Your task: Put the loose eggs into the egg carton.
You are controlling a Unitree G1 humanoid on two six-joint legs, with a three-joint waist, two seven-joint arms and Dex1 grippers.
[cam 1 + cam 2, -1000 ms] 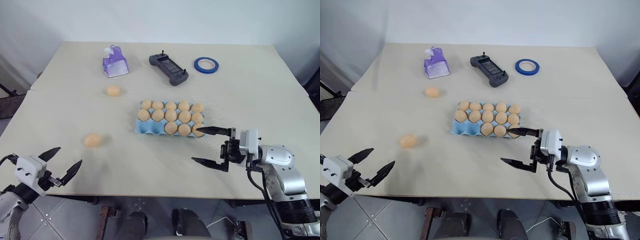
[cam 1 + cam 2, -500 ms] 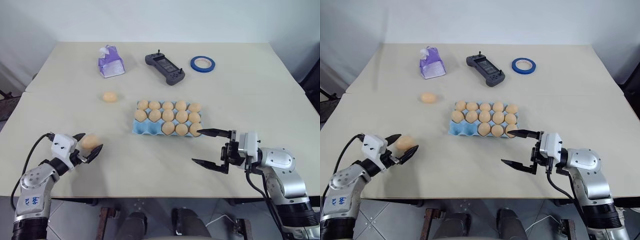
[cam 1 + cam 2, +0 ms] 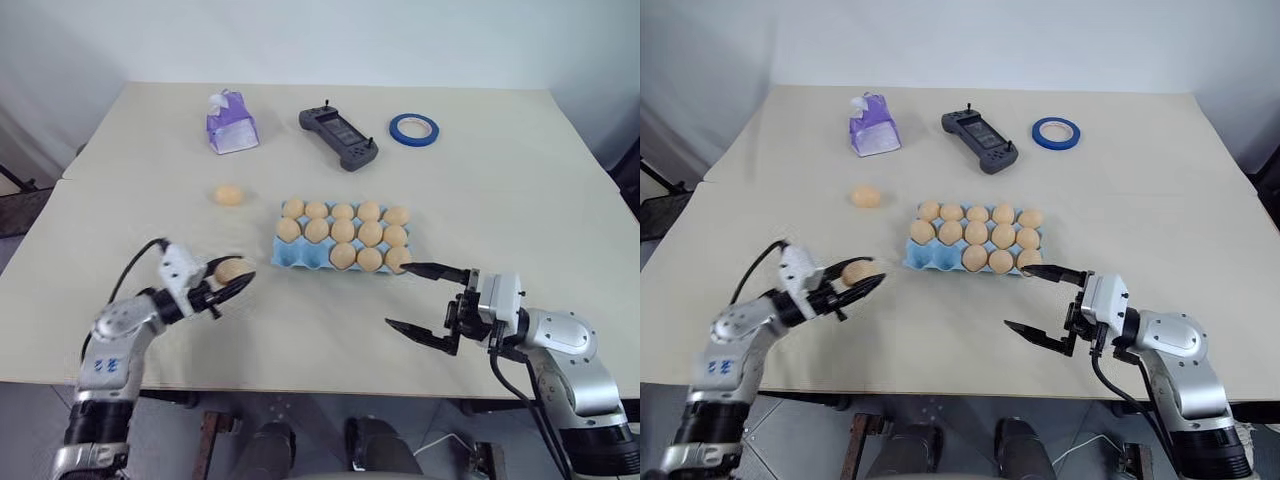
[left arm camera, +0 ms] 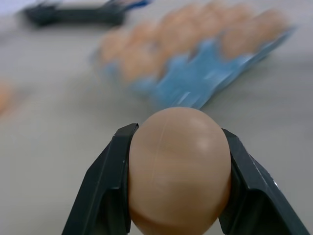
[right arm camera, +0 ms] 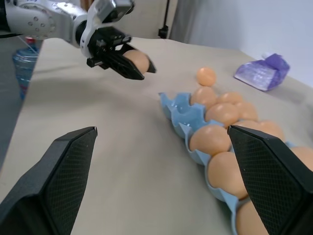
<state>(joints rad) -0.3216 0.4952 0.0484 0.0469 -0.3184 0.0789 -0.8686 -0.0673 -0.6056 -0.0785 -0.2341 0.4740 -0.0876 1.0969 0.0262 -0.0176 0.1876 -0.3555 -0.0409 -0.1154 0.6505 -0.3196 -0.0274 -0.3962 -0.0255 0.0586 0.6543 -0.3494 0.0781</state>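
My left gripper [image 3: 238,275] is shut on a tan loose egg [image 3: 227,269] and holds it just above the table, a short way left of the egg carton [image 3: 289,259]. In the left wrist view the egg [image 4: 178,169] sits squeezed between both black fingers [image 4: 105,191]. The light blue carton holds several eggs, and its two near-left cups are bare. Another loose egg [image 3: 228,195] lies on the table behind and to the left. At the carton's near right corner, my right gripper [image 3: 399,295] stands open and holds nothing.
At the back of the table lie a purple tissue pack [image 3: 231,123], a dark handheld controller [image 3: 338,138] and a blue tape roll [image 3: 412,128]. The table's front edge [image 3: 300,385] runs close under both arms.
My left gripper swung in from the table's near left corner, shut on the egg lying there and carried it right toward the carton. The right arm stayed put.
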